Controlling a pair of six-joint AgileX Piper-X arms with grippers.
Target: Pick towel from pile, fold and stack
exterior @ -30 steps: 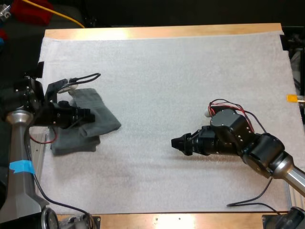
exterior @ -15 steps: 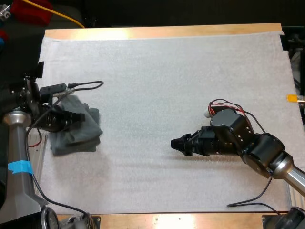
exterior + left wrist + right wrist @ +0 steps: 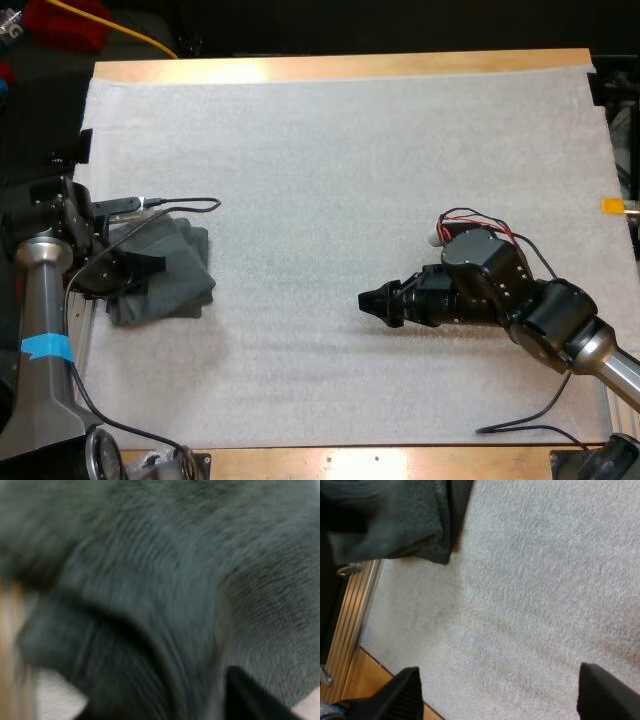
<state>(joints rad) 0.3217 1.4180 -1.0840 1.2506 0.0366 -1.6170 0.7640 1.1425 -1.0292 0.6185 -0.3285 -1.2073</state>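
Left pincer (image 3: pixel 140 272) sits low against the folded towel (image 3: pixel 178 262), on the side nearest the mat's left edge. Whether it is clenched on the cloth or merely resting against it, I cannot tell. The towel is part of a dark grey-green stack, folded flat, lying on the white mat (image 3: pixel 350 150) close to that left edge and well apart from the middle of the table (image 3: pixel 340 68).

Right pincer (image 3: pixel 372 300) is released: its two black fingers (image 3: pixel 405 695) stand wide apart with only bare mat between them. It hangs over the open mat right of centre and points toward the towel, far from it.

As I judge it, the task is well along. The towel is already folded and stacked; at most straightening the stack is left to do.

The high view gives the layout: both arms, the stack at the left and the wide stretch of mat between the two pincers. It cannot settle the left grip. The left wrist view is pressed up to the cloth and gives its ribbed weave and deep folds, but no layout. The right wrist view settles the right pincer's open stance and shows the stack's near edge, with the table's wooden rim close by.
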